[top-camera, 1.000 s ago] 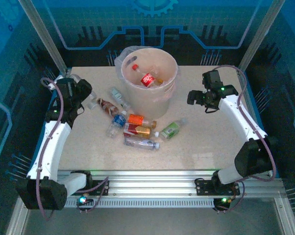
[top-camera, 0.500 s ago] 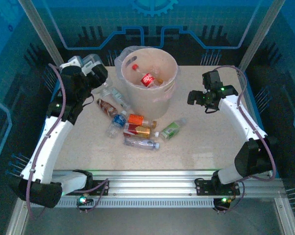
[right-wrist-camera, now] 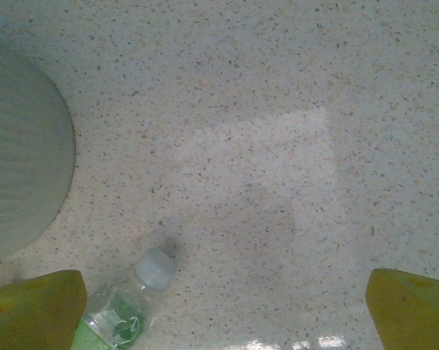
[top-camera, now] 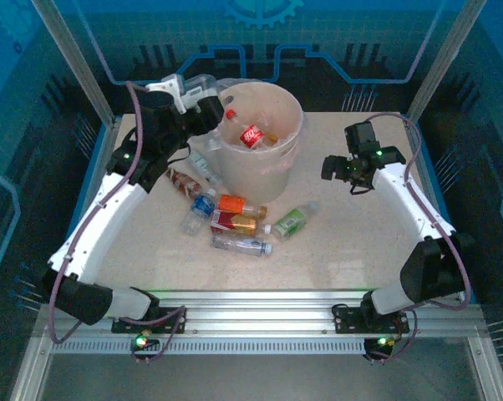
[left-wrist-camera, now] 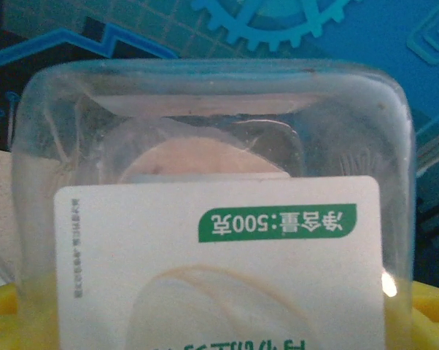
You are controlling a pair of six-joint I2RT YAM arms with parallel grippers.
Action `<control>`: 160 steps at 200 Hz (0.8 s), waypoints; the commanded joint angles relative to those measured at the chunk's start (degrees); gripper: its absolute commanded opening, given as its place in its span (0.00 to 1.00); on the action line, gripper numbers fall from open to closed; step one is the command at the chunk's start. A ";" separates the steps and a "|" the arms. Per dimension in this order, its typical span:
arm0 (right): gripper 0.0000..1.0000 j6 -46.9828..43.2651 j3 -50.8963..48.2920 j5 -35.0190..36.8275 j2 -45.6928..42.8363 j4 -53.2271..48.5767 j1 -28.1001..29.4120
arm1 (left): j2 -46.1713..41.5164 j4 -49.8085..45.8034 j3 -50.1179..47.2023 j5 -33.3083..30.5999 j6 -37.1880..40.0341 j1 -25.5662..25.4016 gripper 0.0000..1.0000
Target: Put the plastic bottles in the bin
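Left gripper [top-camera: 195, 90]: raised at the far-left rim of the bin [top-camera: 295, 113]. Clamps a clear bottle [left-wrist-camera: 218, 219] bearing a white label with a green band. Yellow fingers [left-wrist-camera: 2, 317] press in on both sides of the bottle.

Right gripper [right-wrist-camera: 221, 310]: hovers above the bare table [top-camera: 352, 242] just right of the bin. Fingers spread wide, gripping nothing.

Bin: stands at the middle of the table's far edge. Contains a red-labelled bottle [top-camera: 251, 134] lying on top.

Loose bottles [top-camera: 226, 221]: lie on their sides in a cluster at table centre, from the bin's near-left base toward the near edge. Well apart from both grippers.

Green-labelled bottle [top-camera: 292, 221]: lies at the right end of the cluster, white cap toward the far right. Appears in the right wrist view just beside the left fingertip.
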 commanded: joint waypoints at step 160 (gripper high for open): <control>1.00 3.88 -4.79 0.87 -3.92 0.85 0.55 | 26.51 2.70 22.27 6.70 15.81 -4.64 0.70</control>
